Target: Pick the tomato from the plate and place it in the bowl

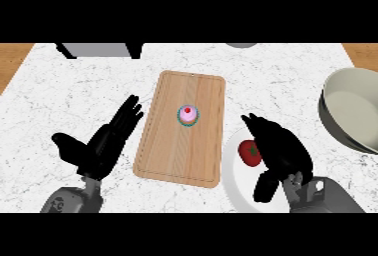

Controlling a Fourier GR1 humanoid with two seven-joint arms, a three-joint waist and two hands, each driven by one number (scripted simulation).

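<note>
A red tomato (249, 153) with a green stem lies on a white plate (238, 186) at the lower right. My right hand (280, 152) hovers over the plate just right of the tomato, fingers stretched out and relaxed, covering part of the plate and the tomato's right edge. Whether it touches the tomato I cannot tell. A large grey-beige bowl (354, 107) stands at the right edge, partly cut off by the view. My left hand (100, 142) rests open over the marble counter at the lower left, fingers pointing up and to the right.
A wooden cutting board (166, 150) lies in the middle, between the two hands, with a small pink cupcake (188, 115) on it. A grey appliance (100, 49) sits at the counter's far edge, and wooden floor shows at both far corners.
</note>
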